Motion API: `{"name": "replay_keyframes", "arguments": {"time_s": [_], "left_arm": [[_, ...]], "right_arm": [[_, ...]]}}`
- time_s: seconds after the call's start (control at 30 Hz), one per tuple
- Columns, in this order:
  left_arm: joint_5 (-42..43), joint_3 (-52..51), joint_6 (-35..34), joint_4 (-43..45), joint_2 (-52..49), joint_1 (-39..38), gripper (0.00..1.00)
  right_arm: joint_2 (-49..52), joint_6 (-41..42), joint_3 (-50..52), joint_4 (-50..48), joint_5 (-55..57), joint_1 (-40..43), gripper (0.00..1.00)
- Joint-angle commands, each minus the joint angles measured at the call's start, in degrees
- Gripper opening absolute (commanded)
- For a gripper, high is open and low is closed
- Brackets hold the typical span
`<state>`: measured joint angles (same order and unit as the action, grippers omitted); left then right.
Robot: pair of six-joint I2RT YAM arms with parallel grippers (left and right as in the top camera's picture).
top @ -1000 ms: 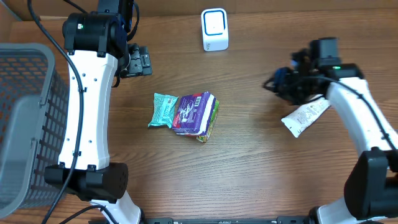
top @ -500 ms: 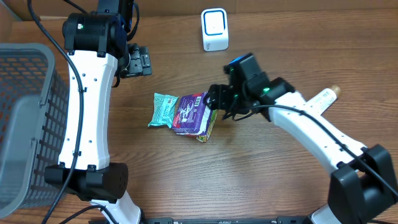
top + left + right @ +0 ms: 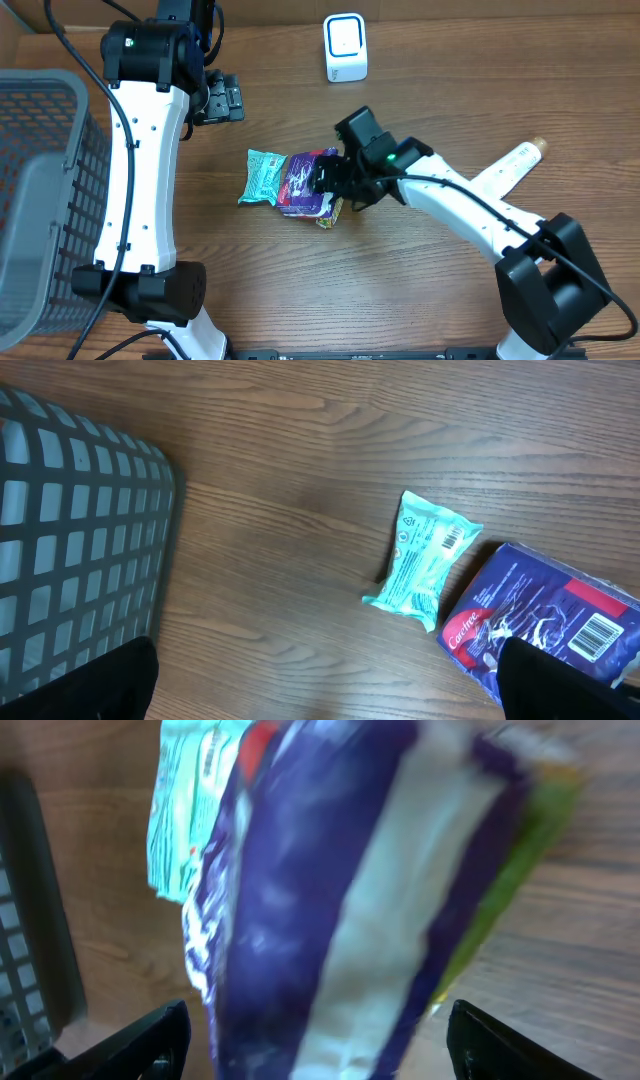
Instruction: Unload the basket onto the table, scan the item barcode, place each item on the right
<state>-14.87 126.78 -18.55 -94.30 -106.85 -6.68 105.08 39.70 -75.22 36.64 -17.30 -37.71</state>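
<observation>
Tabletop [image 3: 420, 300] of brown wood, as I see it from above and from both wrist cameras. The purple packet [image 3: 305, 180], the item I am reaching for, lies flat near the middle of the table. Its left edge touches a teal packet [image 3: 261, 177], and a green packet [image 3: 341, 203] shows from under its right edge. The right gripper [image 3: 318, 1042] is at this purple packet with its jaws apart. In the right wrist view one fingertip [image 3: 150, 1038] stands to each side of the wrapper, which fills the frame, blurred. I cannot tell whether either finger touches it. In the left wrist view a printed barcode [image 3: 595, 630] faces up on the purple packet, and a second, smaller one is visible on the teal packet. The barcode scanner [image 3: 346, 47], a small white unit with a blue-edged face, stands upright at the far edge of the table, well apart from the packets. The left gripper [image 3: 330, 682] hangs above the table to the upper left of the pile, jaws spread wide with nothing held between them. A grey wire basket [image 3: 40, 110] occupies the left end of the table, beside the left arm. A white tube [image 3: 515, 160] with a tan cap lies at an angle at the right, just behind the right arm.
</observation>
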Motion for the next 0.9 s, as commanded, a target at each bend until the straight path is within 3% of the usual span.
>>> {"name": "replay_keyframes", "arguments": {"time_s": [0.0,0.13,0.23,0.27,0.33,0.43,0.53,0.6,0.87], "left_arm": [[-0.72,-0.22,-0.96,0.04,-0.52,0.0,1.0],[-0.72,-0.22,-0.96,0.04,-0.52,0.0,1.0],[-0.72,-0.22,-0.96,0.04,-0.52,0.0,0.99],[-0.72,-0.22,-0.96,0.04,-0.52,0.0,1.0],[-0.72,-0.22,-0.96,0.04,-0.52,0.0,1.0],[-0.72,-0.22,-0.96,0.04,-0.52,0.0,0.99],[-0.72,-0.22,-0.96,0.04,-0.52,0.0,1.0],[-0.72,-0.22,-0.96,0.04,-0.52,0.0,1.0],[-0.72,-0.22,-0.96,0.04,-0.52,0.0,1.0]], "right_arm": [[0.5,1.07,-0.92,-0.07,1.05,-1.92,0.82],[0.5,1.84,-0.74,0.35,4.33,-3.58,0.82],[0.5,4.28,-0.02,0.61,6.95,-4.39,0.73],[0.5,4.48,0.22,0.63,7.52,-4.55,0.67],[0.5,4.46,0.66,0.87,8.31,-4.61,0.43],[0.48,4.42,0.59,1.27,8.26,-4.61,0.24],[0.11,1.55,-0.57,4.09,8.24,-3.91,0.15],[-0.59,-2.36,-2.34,7.04,7.96,-3.23,0.15],[-3.85,-30.51,-17.57,28.15,6.62,-0.11,0.15]]}}
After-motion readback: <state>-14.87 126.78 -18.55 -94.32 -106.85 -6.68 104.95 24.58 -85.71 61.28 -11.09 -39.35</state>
